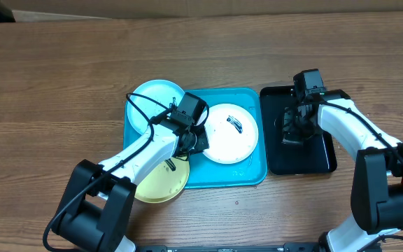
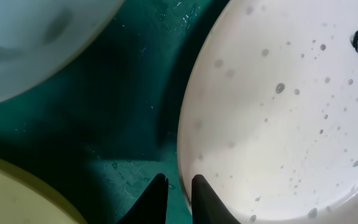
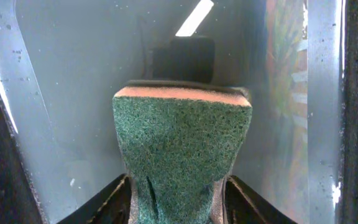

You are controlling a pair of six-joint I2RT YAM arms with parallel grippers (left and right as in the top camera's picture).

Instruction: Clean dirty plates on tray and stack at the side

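Overhead, the white plate (image 1: 231, 133) lies on the tray (image 1: 250, 175), with the blue plate (image 1: 156, 98) and yellow plate (image 1: 159, 185) overhanging its left corners. At the left wrist, the left gripper (image 2: 179, 190) straddles the white plate's rim. At the right wrist, the right gripper (image 3: 178, 186) clamps a sponge (image 3: 182, 137) over the black tray (image 3: 73, 74).

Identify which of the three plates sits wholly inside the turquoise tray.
The white plate, in the tray's right half. The light blue plate overhangs its far-left corner; the yellow-green plate its near edge.
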